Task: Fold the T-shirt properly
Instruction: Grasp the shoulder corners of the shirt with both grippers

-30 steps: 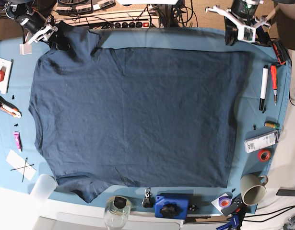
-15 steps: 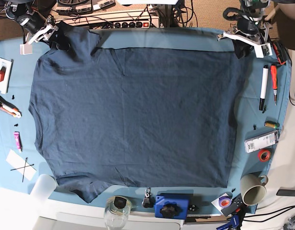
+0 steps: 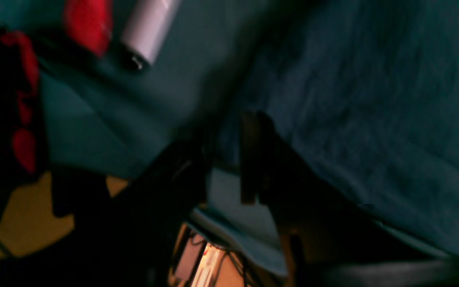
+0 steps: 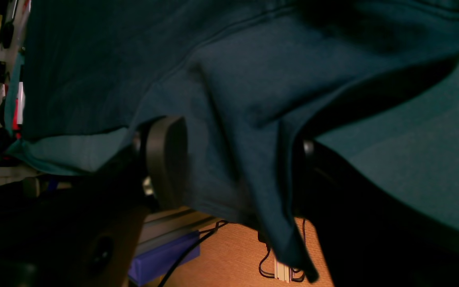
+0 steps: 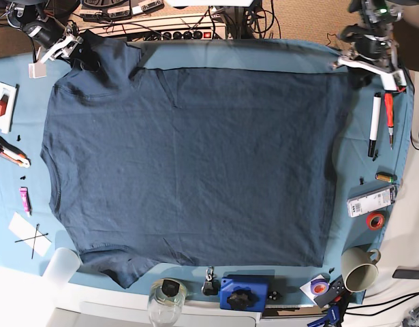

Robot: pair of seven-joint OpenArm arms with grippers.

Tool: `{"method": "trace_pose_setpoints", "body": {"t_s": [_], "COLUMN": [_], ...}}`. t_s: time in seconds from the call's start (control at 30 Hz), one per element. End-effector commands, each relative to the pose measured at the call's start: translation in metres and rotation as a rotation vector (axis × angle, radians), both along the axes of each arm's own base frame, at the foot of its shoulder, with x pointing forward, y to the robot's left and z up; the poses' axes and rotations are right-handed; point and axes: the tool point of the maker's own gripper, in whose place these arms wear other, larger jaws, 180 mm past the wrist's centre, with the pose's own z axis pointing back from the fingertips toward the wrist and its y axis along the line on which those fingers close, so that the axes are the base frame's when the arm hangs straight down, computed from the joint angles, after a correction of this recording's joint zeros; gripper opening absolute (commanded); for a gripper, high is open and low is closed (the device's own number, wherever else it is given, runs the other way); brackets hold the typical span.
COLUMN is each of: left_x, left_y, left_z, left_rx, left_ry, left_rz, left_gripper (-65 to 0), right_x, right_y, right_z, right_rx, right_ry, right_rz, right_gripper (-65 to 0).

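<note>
T-shirt [image 5: 189, 163] flat on the worktop [image 5: 373, 174]; right pincer [image 4: 233, 167] grasps its sleeve — left pincer [image 3: 223, 159] released, just beside the hem.

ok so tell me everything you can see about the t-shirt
The T-shirt is plain dark navy, cotton-looking and lightly creased. It lies spread flat over most of the teal table cloth, hem toward the base view's right, sleeves at the far-left and near-left corners. The far sleeve is bunched and raised, with fabric between the right gripper's wide-set pads. The left gripper sits at the far hem corner; whether it pinches the cloth cannot be told.
</note>
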Motion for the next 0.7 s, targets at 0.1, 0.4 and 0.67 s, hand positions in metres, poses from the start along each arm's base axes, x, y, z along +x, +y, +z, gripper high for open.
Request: {"method": "trace_pose_setpoints", "body": {"t_s": [0.1,0.4,0.67], "left_x": [-0.004,-0.001,-0.004], "left_y": [-0.014,-0.017,-0.036], "left_z": [-0.006,-0.046,-0.047], "left_rx": [-0.123,-0.255,-0.361], "left_ry": [-0.005,0.070,0.079], "left_rz": [-0.074,-0.049,-0.101], "left_gripper": [-52.3,-52.3,-52.3], "right_x": [-0.032,-0.034,-0.038], "right_y": [-0.001,0.000,0.001], "right_z": [-0.022,-0.023,-0.024], "right_rx": [-0.054,-0.053,-0.051], "right_ry": [0.175,0.184,0.203], "right_rz": [0.061,0.067,0.080], "right_gripper": [-30.0,-30.0,-30.0]}}
